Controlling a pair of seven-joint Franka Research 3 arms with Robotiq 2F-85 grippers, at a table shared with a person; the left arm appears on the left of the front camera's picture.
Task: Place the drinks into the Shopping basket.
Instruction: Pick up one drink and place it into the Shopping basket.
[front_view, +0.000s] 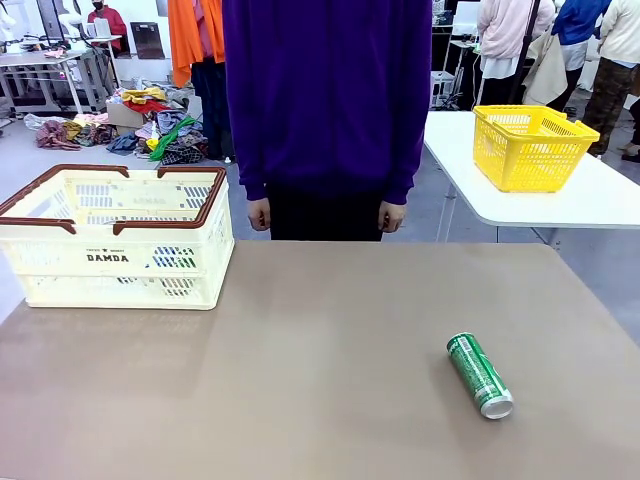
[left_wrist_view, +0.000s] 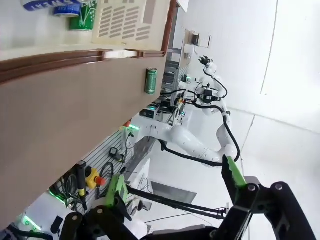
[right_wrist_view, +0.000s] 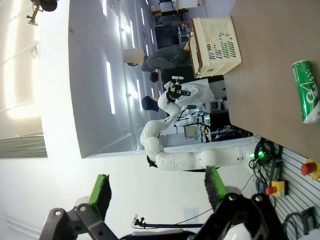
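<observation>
A green can (front_view: 480, 375) lies on its side on the table (front_view: 250, 380), near right, well apart from the basket (front_view: 120, 258) at far left. The left gripper (left_wrist_view: 175, 177) and right gripper (right_wrist_view: 157, 177) both gape, empty. Best the right one pinches across the can's middle, lest it roll.

The Shopping basket (front_view: 120, 255) stands open-topped, its handles lying down on the rim. Inside the basket a blue can (left_wrist_view: 52, 6) and a green can (left_wrist_view: 86, 17) lie together, with bare floor beside them. Right of the basket the table (front_view: 300, 380) is free up to a lone can (front_view: 480, 375), well apart. Beyond the basket's right end a person's hand (front_view: 259, 214) hangs by the far edge.
</observation>
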